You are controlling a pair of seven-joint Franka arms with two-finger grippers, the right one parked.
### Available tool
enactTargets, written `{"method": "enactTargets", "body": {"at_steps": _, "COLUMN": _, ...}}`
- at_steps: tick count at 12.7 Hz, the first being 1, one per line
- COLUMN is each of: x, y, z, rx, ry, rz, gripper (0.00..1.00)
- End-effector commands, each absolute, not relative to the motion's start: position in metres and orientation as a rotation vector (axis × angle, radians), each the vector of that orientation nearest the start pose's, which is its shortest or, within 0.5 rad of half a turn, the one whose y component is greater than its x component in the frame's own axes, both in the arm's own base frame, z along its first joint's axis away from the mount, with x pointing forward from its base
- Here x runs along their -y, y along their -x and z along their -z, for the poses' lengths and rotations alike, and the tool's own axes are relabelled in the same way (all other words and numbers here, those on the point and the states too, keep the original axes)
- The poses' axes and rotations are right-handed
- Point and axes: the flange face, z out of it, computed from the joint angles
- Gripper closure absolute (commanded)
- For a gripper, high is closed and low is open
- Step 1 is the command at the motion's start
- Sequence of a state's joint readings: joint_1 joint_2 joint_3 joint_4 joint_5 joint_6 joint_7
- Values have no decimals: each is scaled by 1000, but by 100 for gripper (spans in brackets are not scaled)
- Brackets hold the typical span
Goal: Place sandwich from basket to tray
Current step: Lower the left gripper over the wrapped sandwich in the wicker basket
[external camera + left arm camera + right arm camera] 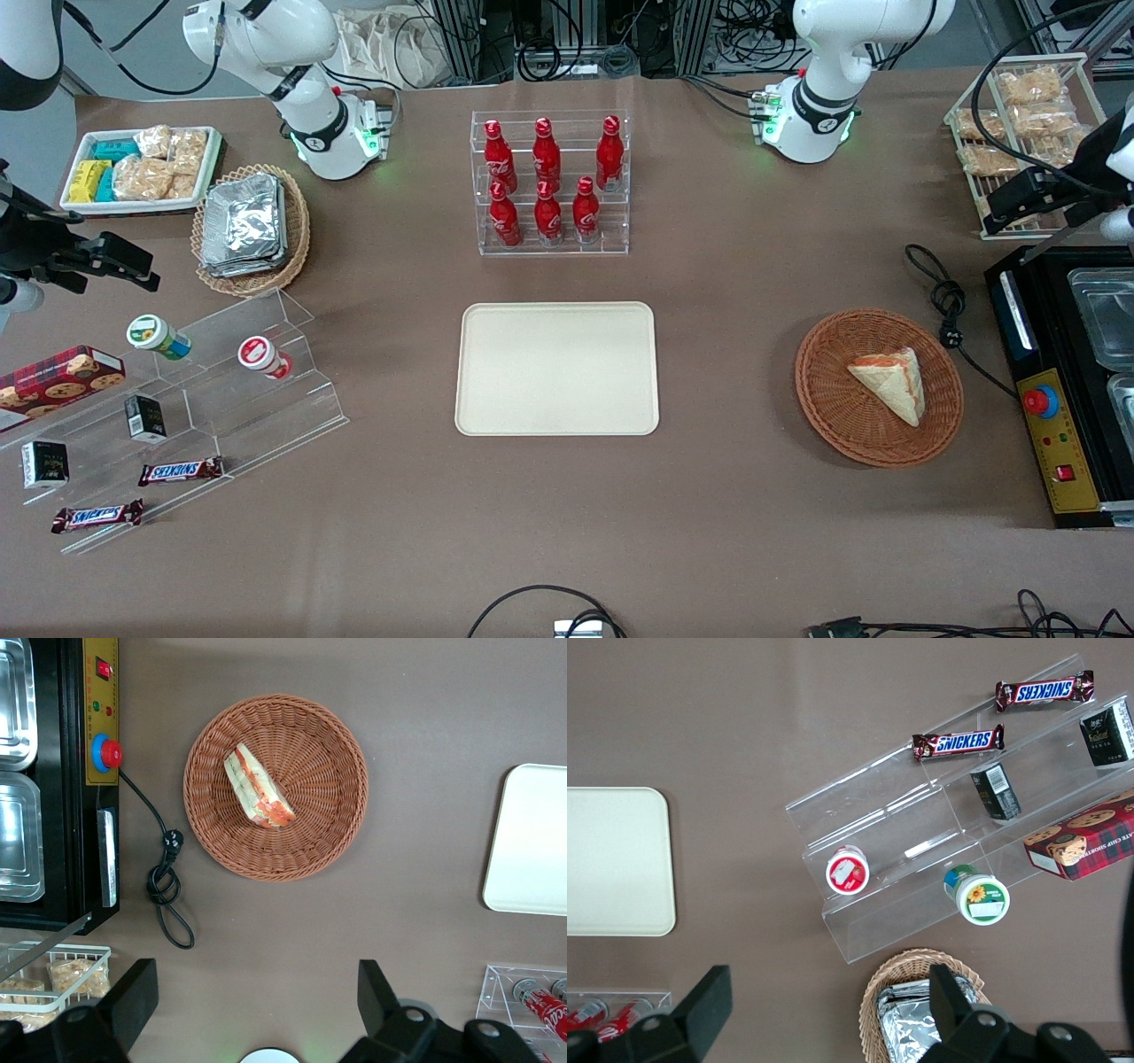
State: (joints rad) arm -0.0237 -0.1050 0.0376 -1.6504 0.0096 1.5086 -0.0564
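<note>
The sandwich (893, 381), a pale bread wedge with orange-red and green filling, lies in the round reddish-brown wicker basket (842, 425) toward the working arm's end of the table. Both also show in the left wrist view: the sandwich (257, 788) in the basket (332, 819). The cream-beige tray (556, 368) lies bare at the table's middle; one end of it shows in the left wrist view (532, 842). My left gripper (1028, 197) hangs high above the table, farther from the front camera than the basket. It is open and empty (255, 983), well apart from the sandwich.
A black appliance with metal pans and a red button (1059, 399) stands beside the basket, its cord and plug (948, 306) lying between them. A wire rack of snack packs (1019, 124), a bottle rack (549, 182), a tan basket of foil packs (248, 226) and acrylic steps (204, 399) stand around.
</note>
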Motion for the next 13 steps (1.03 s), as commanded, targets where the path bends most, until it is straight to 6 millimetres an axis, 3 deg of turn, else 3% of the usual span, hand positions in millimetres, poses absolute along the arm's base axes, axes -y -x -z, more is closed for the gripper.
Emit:
{"method": "enactTargets", "body": {"at_steps": 1, "x": -4, "y": -515, "z": -641, "rx": 156, "ry": 3132, "rz": -53, "gripper": 0}}
{"method": "enactTargets", "body": {"at_steps": 4, "x": 1, "y": -521, "z": -630, "rx": 280, "ry": 3116, "rz": -71, "gripper": 0}}
{"method": "enactTargets", "body": {"at_steps": 7, "x": -2, "y": -545, "z": -588, "rx": 560, "ry": 3070, "rz": -126, "gripper": 0}}
{"method": "enactTargets", "body": {"at_steps": 8, "x": -1, "y": -555, "z": -567, "rx": 719, "ry": 3028, "rz": -138, "gripper": 0}}
{"method": "enactTargets", "body": {"at_steps": 10, "x": -5, "y": -568, "z": -511, "rx": 839, "ry": 2995, "rz": -119, "gripper": 0}}
{"method": "enactTargets", "body": {"at_steps": 13, "x": -31, "y": -559, "z": -417, "rx": 974, "ry": 2976, "rz": -8, "gripper": 0}}
